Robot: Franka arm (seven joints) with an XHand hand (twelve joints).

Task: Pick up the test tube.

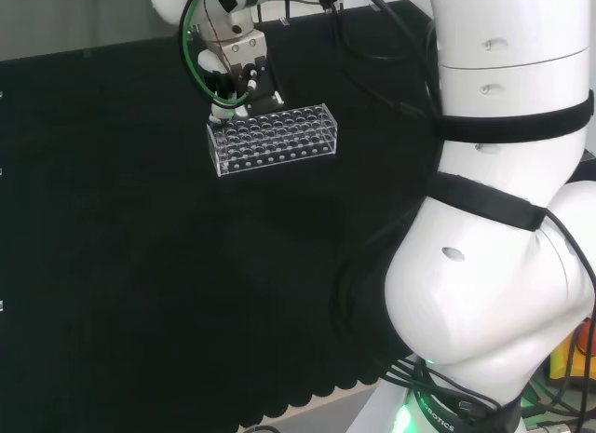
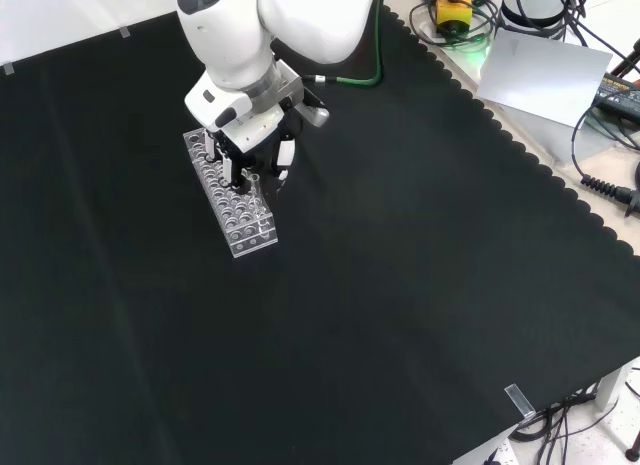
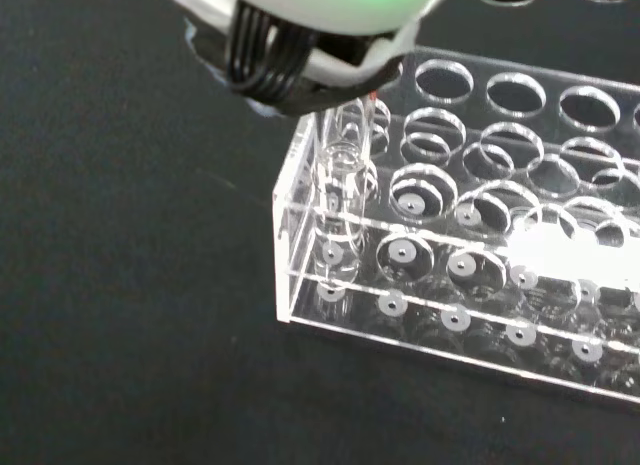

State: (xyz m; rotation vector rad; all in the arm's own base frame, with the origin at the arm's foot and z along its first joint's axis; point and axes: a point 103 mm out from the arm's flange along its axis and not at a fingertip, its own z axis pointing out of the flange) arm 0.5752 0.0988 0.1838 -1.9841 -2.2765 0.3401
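Observation:
A clear test tube point(image 3: 338, 200) stands upright in a corner hole of a clear plastic rack point(image 3: 470, 275); its base sits low in the rack and its top runs up into the blurred white hand point(image 3: 300, 35). In the head view the hand point(image 1: 233, 79) hangs over the left end of the rack point(image 1: 272, 141), fingers curled down at the back corner. In the front view the hand point(image 2: 252, 145) covers the far end of the rack point(image 2: 240, 213), fingers curled down onto it. The contact on the tube itself is hidden by the hand.
The rack's other holes look empty. Black cloth spreads around it on every side. A green cable point(image 1: 191, 51) loops beside the hand. The arm's big white links point(image 1: 494, 219) stand at the head view's right. Cables and boxes point(image 2: 540, 65) lie past the cloth's scalloped edge.

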